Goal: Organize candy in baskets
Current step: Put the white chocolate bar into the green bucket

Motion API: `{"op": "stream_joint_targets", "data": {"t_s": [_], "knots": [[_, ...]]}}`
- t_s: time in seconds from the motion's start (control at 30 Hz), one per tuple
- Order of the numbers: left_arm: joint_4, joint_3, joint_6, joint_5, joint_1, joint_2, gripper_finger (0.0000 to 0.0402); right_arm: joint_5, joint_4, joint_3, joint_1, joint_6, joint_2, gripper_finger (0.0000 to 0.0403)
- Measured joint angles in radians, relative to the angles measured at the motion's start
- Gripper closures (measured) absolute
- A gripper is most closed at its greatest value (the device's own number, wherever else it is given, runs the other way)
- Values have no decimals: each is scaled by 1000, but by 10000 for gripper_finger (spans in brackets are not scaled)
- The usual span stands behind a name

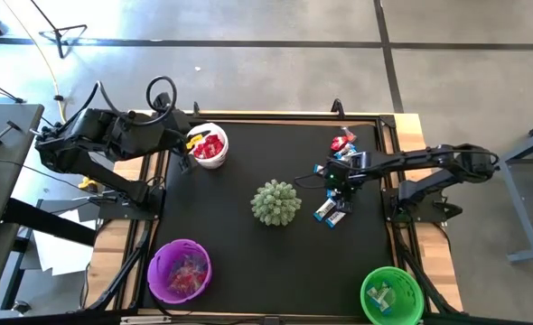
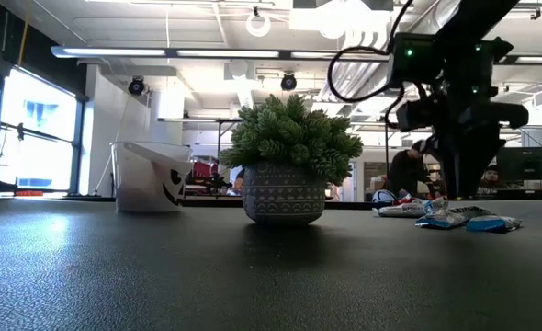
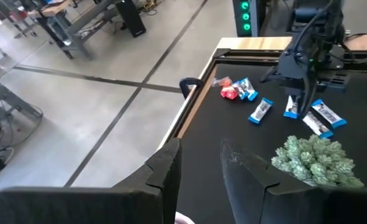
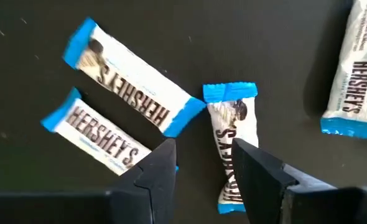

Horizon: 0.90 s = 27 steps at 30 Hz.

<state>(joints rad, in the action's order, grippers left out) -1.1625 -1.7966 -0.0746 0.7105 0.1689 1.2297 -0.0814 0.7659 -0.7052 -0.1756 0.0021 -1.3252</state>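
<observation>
My right gripper (image 4: 202, 152) points down, open, low over loose candy at the table's right. Its fingers stand on either side of one blue-and-white bar (image 4: 229, 134), which lies flat on the black mat. Two more such bars (image 4: 130, 84) lie beside it, and red and blue sweets (image 1: 343, 140) lie farther back. My left gripper (image 3: 202, 152) is open with nothing between its fingers, beside the white basket (image 1: 210, 146), which holds red candy. The purple basket (image 1: 181, 269) and the green basket (image 1: 393, 293) stand at the near edge. My right gripper comes at the blue-and-white bar from above, its fingers (image 4: 252, 165) across the bar's lower half (image 4: 227, 180). The bar lies flat on the mat. Whether the fingers touch it, I cannot tell.
A spiky pale-green plant in a grey pot (image 1: 275, 202) stands mid-table, just left of the loose candy. A raised black rim (image 1: 402, 122) borders the mat. Bare mat lies between the plant and the baskets at the near edge.
</observation>
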Motion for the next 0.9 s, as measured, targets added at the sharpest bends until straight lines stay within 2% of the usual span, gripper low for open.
{"op": "stream_joint_targets", "data": {"t_s": [0.17,0.33,0.53,0.67,0.9], "knots": [[-1,0,0,-26,-6,0,300,4,-4,0,-38,-47,-75,251],[-1,0,0,-26,-6,0,300,78,-42,-2,-67,-48,-167,251],[-1,0,0,-29,-6,0,300,71,-62,-5,-73,-2,-191,260],[-1,0,-1,-47,-6,0,300,63,-40,-4,-73,74,-177,289],[-2,0,-1,-50,-6,0,300,13,-2,0,-73,176,-146,373]]}}
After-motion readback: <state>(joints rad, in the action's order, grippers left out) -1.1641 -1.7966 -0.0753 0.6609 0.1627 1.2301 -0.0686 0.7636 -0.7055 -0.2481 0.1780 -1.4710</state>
